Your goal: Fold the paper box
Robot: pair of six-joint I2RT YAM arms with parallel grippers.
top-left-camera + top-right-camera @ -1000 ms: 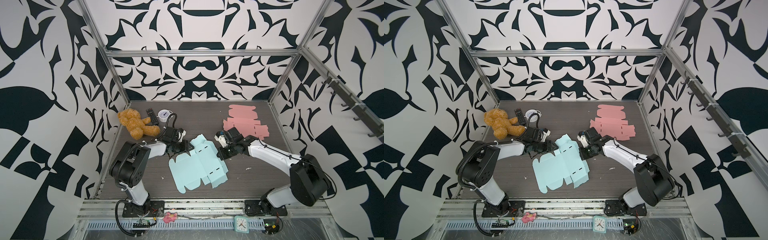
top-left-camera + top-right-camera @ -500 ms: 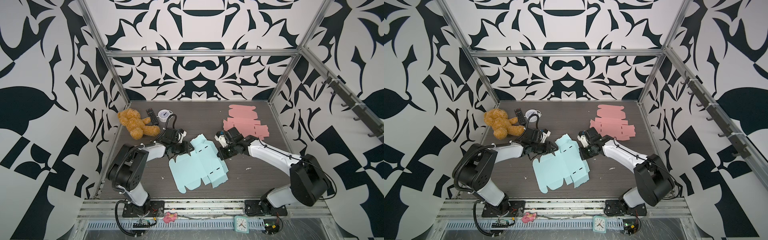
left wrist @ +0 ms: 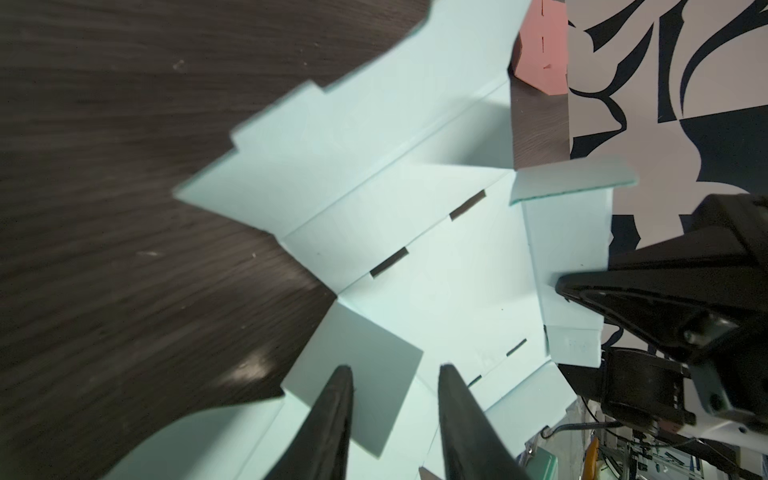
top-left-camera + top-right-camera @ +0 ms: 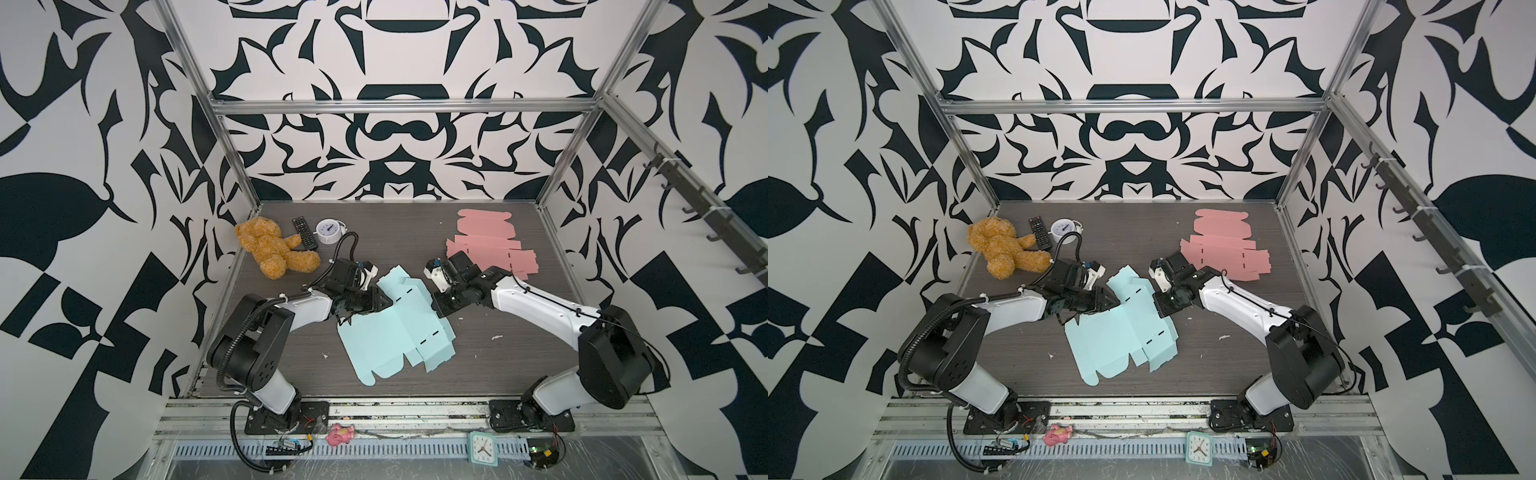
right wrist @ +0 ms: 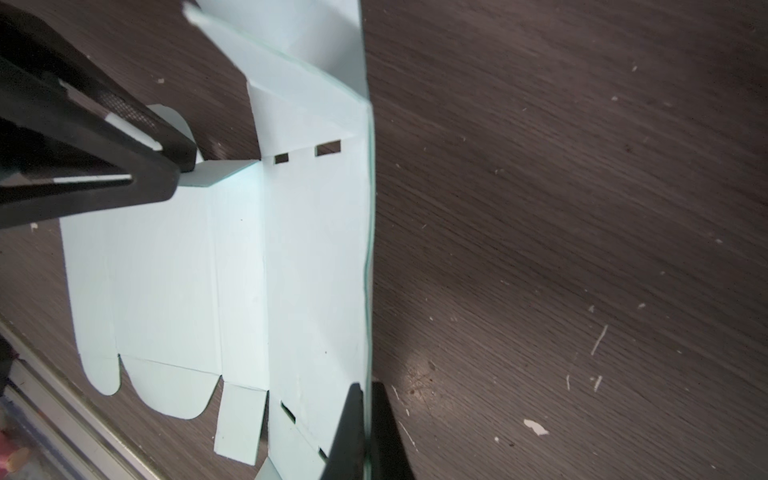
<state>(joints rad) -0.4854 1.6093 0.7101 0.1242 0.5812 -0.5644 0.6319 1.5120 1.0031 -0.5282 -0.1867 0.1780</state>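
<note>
Paper box (image 4: 395, 332): right hand (image 5: 365, 388) pinches edge (image 5: 368, 249); left hand (image 3: 395, 372) parted, perhaps astride flap (image 3: 361, 353).

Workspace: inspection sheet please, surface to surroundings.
Surface: dark wood table, paper scraps scattered.
Job's things: light blue box blank mid-table, edge by right claw lifted; pink box blank flat, far right.
Clutter: teddy bear, remote, white clock, far left corner.
Claws: left claw open over a flap; right claw shut on the lifted edge.
Cables: black hose arches behind left claw, off the blank.
Surroundings: patterned walls, aluminium frame; pink toy, teal clock on front rail.
</note>
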